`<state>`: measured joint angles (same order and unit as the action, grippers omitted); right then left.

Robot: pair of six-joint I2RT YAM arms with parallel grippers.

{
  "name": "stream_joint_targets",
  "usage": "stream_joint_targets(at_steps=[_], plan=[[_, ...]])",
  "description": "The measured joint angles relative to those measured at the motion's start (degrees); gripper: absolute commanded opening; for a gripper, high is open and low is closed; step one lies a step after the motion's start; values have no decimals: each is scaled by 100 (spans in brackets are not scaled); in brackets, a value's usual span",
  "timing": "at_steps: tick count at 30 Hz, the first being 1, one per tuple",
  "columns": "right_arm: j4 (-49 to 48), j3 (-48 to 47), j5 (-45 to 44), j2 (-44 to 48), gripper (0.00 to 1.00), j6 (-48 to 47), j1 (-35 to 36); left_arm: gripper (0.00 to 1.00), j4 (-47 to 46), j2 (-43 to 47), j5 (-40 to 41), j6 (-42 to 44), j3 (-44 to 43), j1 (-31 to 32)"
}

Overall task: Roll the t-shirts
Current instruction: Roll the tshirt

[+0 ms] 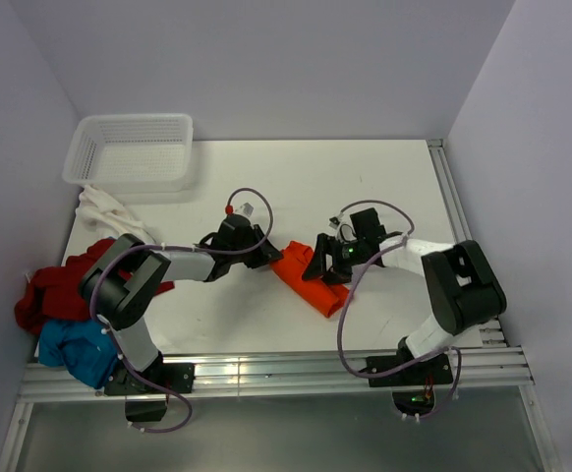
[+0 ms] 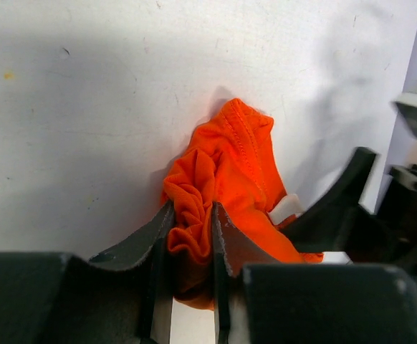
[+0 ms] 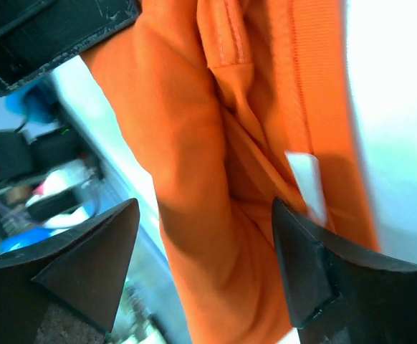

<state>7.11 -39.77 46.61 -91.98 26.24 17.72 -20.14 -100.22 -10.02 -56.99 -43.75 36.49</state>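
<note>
White table [image 1: 365, 187]. Mesh basket [image 1: 134, 147] at far left corner. 3 heaped along left edge: white t-shirt [image 1: 104, 208], dark red t-shirt [image 1: 45, 295], blue t-shirt [image 1: 75, 349]. Orange t-shirt [image 1: 311, 280] bunched mid-table. Left gripper [image 2: 192, 215] pinching its end; right gripper [image 3: 205, 215] spread, straddling it.

Table [image 1: 365, 187]; orange t-shirt [image 1: 306, 277] centre; mesh basket [image 1: 129, 152] far-left; white t-shirt [image 1: 104, 211], red t-shirt [image 1: 45, 295], blue t-shirt [image 1: 75, 349] left edge.

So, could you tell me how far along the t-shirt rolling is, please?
None looks finished yet. In hand: the orange t-shirt, bunched into a narrow strip, left fingers pinching one end, right fingers open astride it. Left: the red t-shirt, blue t-shirt and white t-shirt, heaped unrolled at the left edge of the table.
</note>
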Motion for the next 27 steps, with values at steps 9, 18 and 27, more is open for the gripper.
stream_joint_targets(at_steps=[9,18,27], plan=[[946,24,-1193,1370,75,-363,2,0,181,22,101,85,-63,48],[1434,442,-1589,2024,68,-297,236,0,348,28,164,105,-149,63],[1204,953,-1687,2319,23,348,693,0,557,28,223,138,-234,90]])
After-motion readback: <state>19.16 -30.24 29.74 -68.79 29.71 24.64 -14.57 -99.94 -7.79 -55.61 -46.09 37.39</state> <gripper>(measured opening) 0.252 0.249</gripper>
